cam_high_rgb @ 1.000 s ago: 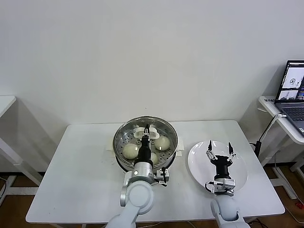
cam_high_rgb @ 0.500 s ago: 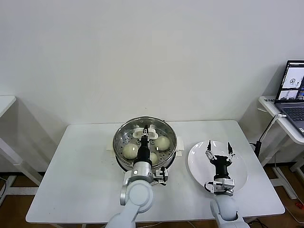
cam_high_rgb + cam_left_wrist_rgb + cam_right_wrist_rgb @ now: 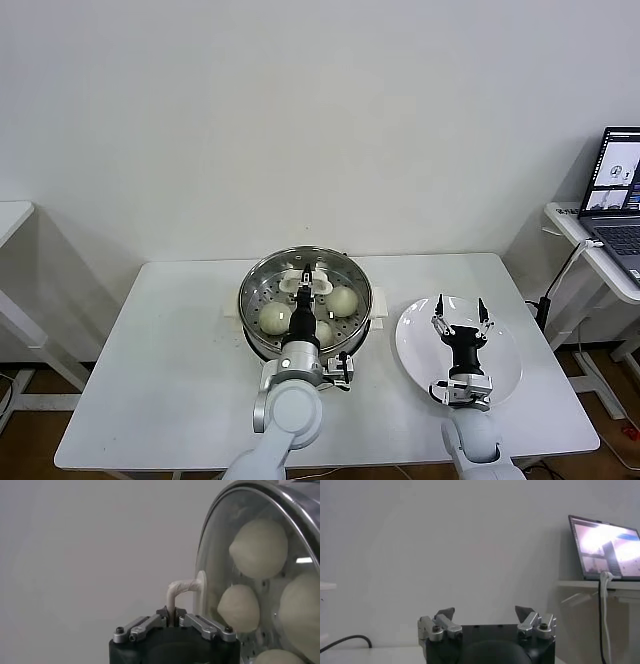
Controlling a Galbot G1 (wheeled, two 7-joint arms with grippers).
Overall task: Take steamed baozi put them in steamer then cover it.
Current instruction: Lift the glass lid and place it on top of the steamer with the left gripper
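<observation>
The steamer [image 3: 258,345] stands at the table's middle with several cream baozi [image 3: 276,318] on its perforated tray. The clear glass cover [image 3: 262,280] lies level over the pot's mouth; whether its rim rests on the pot I cannot tell. My left gripper [image 3: 307,276] is shut on the cover's white bar handle [image 3: 306,285]. In the left wrist view the gripper [image 3: 172,618] pinches the handle [image 3: 181,587], and the baozi [image 3: 259,548] show through the glass [image 3: 216,540]. My right gripper [image 3: 459,320] hangs open over the white plate [image 3: 503,352], holding nothing; in its wrist view the right gripper [image 3: 485,614] faces the wall.
The white plate lies right of the steamer and is bare. A side table with a laptop [image 3: 620,185] and a cable [image 3: 560,280] stands beyond the table's right edge. Another table's corner [image 3: 10,215] shows at far left.
The cover and left gripper have shifted very slightly toward me over the pot. The right gripper has drifted very slightly left, still open.
</observation>
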